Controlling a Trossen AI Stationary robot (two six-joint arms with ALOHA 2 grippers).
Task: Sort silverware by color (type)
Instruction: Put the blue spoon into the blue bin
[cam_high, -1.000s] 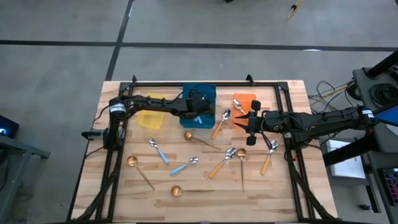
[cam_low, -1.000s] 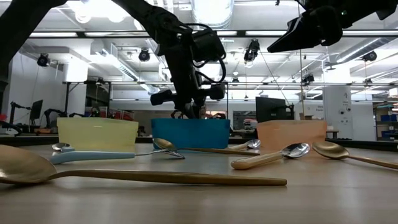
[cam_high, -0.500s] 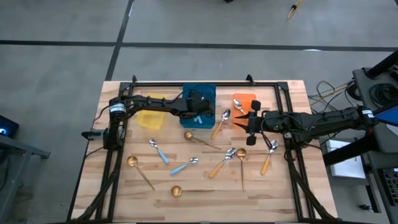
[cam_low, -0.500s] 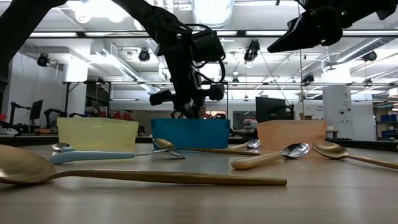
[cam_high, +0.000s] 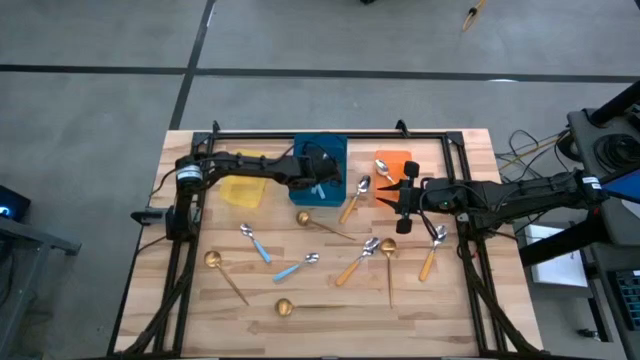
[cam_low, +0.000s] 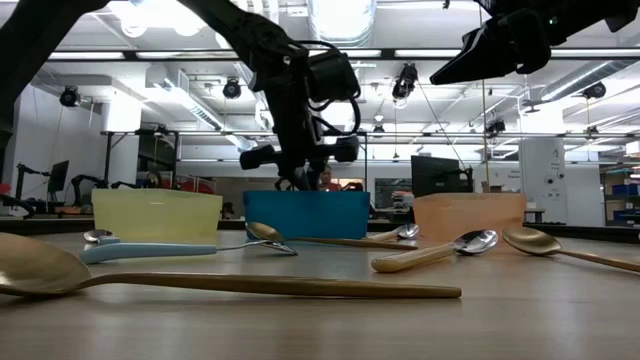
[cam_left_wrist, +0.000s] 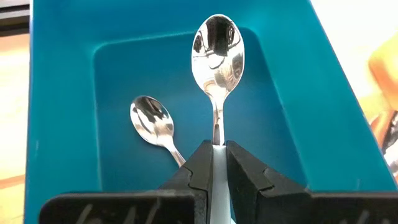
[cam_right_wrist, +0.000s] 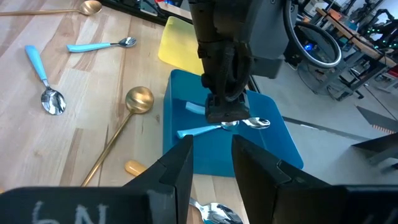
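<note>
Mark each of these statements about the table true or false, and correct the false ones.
1. The left tool holds a blue-handled spoon over the blue bin. True.
2. The blue bin has no spoon lying in it. False: a second spoon already lies inside.
3. The right tool is gripping a gold spoon. False: it holds nothing, next to the orange bin.
4. Spoons of all three kinds lie loose on the table. True.
5. The yellow bin stands between the blue and orange bins. False: the blue bin is in the middle.
</note>
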